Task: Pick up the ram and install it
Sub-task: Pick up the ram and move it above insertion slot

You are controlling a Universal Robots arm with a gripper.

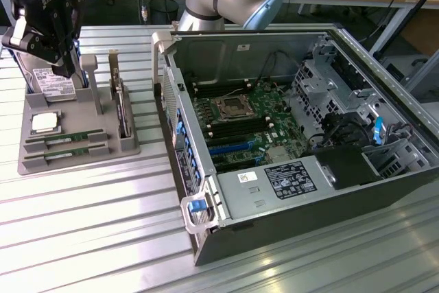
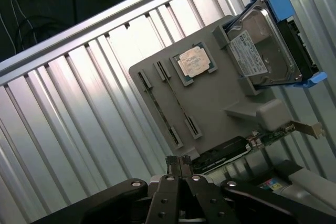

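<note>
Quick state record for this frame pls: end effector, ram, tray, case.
end effector: shut, holding nothing, above the tray
ram: two sticks lying in the tray, not held
tray extras: processor chip, hard drive, expansion card
case: open, on the exterior view's right, motherboard exposed
</note>
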